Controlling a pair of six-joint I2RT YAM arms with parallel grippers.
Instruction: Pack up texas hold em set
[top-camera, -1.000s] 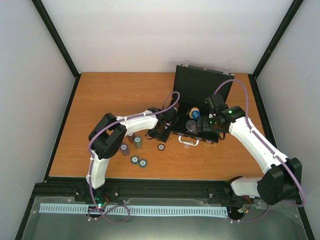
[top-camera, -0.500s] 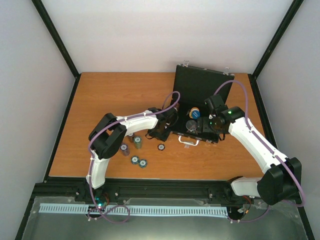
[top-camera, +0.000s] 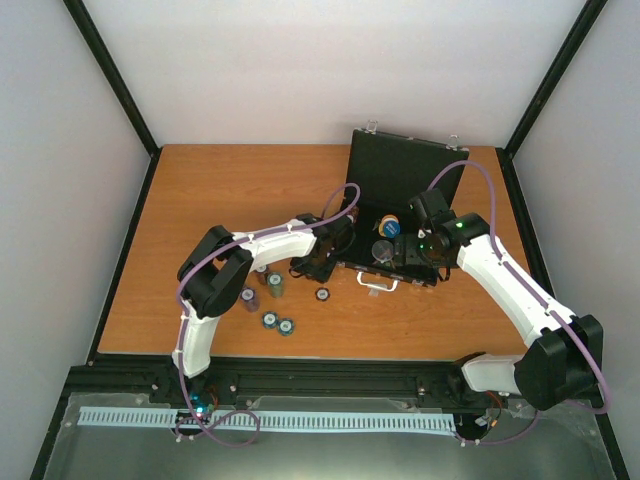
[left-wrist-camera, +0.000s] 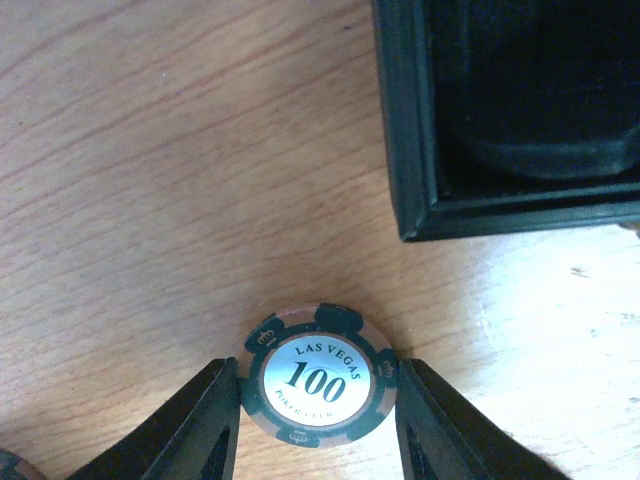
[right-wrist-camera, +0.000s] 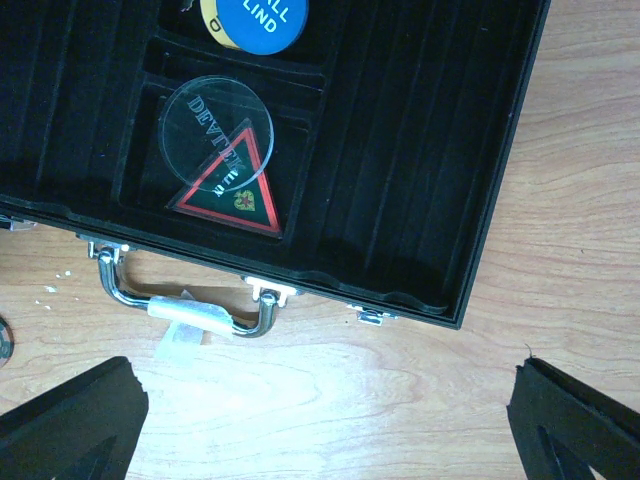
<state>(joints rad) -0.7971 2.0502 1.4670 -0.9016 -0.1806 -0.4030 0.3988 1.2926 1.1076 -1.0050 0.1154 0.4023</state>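
A brown-and-green "100" poker chip (left-wrist-camera: 318, 372) lies on the wood just off the corner of the black case (left-wrist-camera: 410, 150). My left gripper (left-wrist-camera: 318, 400) is shut on it, both fingers touching its rim. From above, the left gripper (top-camera: 316, 265) sits at the case's front left corner. The open case (top-camera: 400, 190) holds a blue disc (right-wrist-camera: 262, 20), a clear dealer disc (right-wrist-camera: 218, 125) and a dark triangular token (right-wrist-camera: 235, 195). My right gripper (right-wrist-camera: 325, 430) hovers open over the right front part of the case.
Loose chip stacks (top-camera: 275, 285) and single chips (top-camera: 287, 327) lie on the table left of the case; one chip (top-camera: 323, 294) is near the handle. The case lid (top-camera: 410, 165) stands upright at the back. Dark frame posts border the table.
The left jaws have narrowed until they touch the chip's rim. The right arm has not moved.
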